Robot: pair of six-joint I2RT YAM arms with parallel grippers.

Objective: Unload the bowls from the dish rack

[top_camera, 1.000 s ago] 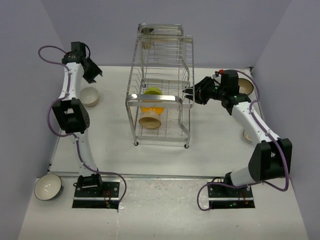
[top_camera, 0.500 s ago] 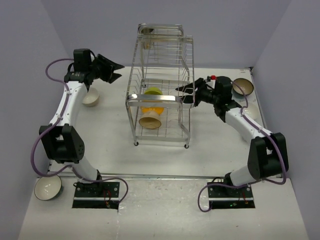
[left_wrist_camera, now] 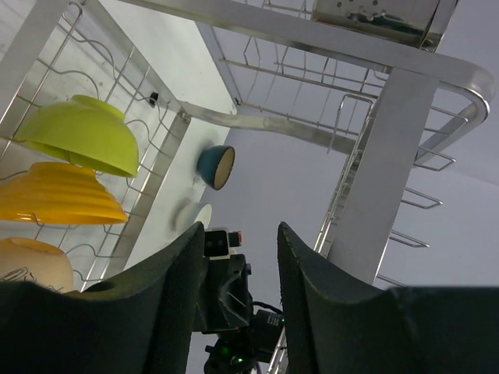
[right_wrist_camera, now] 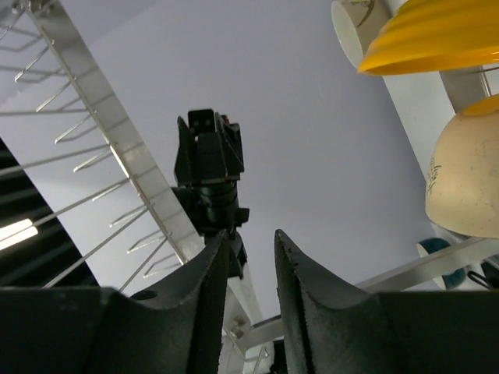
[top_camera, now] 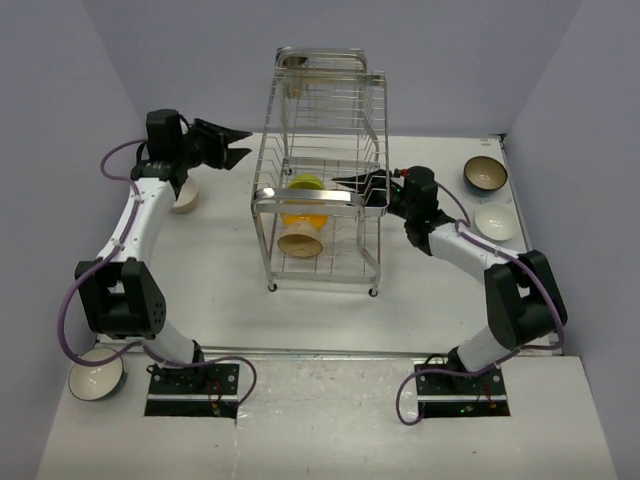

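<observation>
The chrome dish rack (top_camera: 320, 150) stands mid-table. Its lower tier holds a green bowl (top_camera: 306, 183), an orange bowl (top_camera: 303, 214) and a beige bowl (top_camera: 300, 241). My left gripper (top_camera: 240, 144) is open and empty, in the air just left of the rack. Its wrist view shows the green bowl (left_wrist_camera: 78, 132), orange bowl (left_wrist_camera: 54, 195) and beige bowl (left_wrist_camera: 27, 265) through the wires. My right gripper (top_camera: 345, 183) is open and empty, its fingertips among the wires on the rack's right side. Its wrist view shows the orange bowl (right_wrist_camera: 429, 35) and beige bowl (right_wrist_camera: 468, 179) to the right of the fingers.
On the table lie a cream bowl (top_camera: 185, 200) at far left, a dark teal bowl (top_camera: 485, 173) and a white bowl (top_camera: 496, 221) at far right. Another bowl (top_camera: 95, 373) sits off the table's near left corner. Grey walls enclose the table.
My left gripper has lifted away from the cream bowl and swung right toward the rack. My right gripper has moved left from beside the rack to its right side wires.
</observation>
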